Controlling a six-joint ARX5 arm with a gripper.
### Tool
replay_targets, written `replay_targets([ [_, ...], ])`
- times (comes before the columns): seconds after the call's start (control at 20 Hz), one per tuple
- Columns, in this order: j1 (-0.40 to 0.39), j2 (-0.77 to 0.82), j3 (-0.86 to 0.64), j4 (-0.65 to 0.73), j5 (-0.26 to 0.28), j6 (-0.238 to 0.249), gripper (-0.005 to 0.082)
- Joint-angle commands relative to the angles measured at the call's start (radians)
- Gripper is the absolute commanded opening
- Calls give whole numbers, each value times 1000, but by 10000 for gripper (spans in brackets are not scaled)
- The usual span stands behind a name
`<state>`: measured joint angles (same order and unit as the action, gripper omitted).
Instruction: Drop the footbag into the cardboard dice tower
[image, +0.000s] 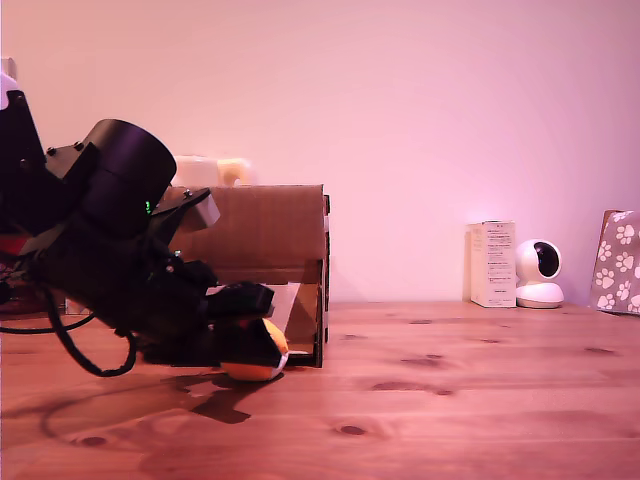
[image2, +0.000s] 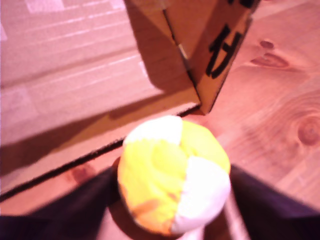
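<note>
The footbag (image: 256, 358), a soft ball of yellow, white and orange panels, sits low at the table surface just in front of the cardboard dice tower's (image: 265, 235) lower opening. My gripper (image: 248, 335) reaches down from the exterior view's left, and its black fingers (image: 240, 298) close over the ball. In the wrist view the footbag (image2: 172, 175) lies between my two dark fingers (image2: 75, 210), which touch it on both sides. My gripper (image2: 175, 205) is closing on it. Behind the ball are the tower's sloped ramp (image2: 75, 75) and a side wall (image2: 220, 50) with black marks.
A white carton (image: 492, 263), a small white camera (image: 540, 273) and a paw-print box (image: 620, 262) stand at the back on the exterior view's right. Pale objects (image: 212, 170) show behind the tower's top. A black cable (image: 80, 350) loops under my arm on the wooden table (image: 450, 400).
</note>
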<state>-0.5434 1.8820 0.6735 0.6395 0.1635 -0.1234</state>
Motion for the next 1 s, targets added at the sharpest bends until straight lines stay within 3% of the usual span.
replay_targets([
  [0.0, -3, -11, -1, -10, 26, -1, 7],
  [0.2, -3, -134, -1, -173, 64, 0, 7],
  [0.65, -3, -544, -1, -582, 64, -3, 7],
  [0.95, -3, -732, -1, -597, 63, -2, 7],
])
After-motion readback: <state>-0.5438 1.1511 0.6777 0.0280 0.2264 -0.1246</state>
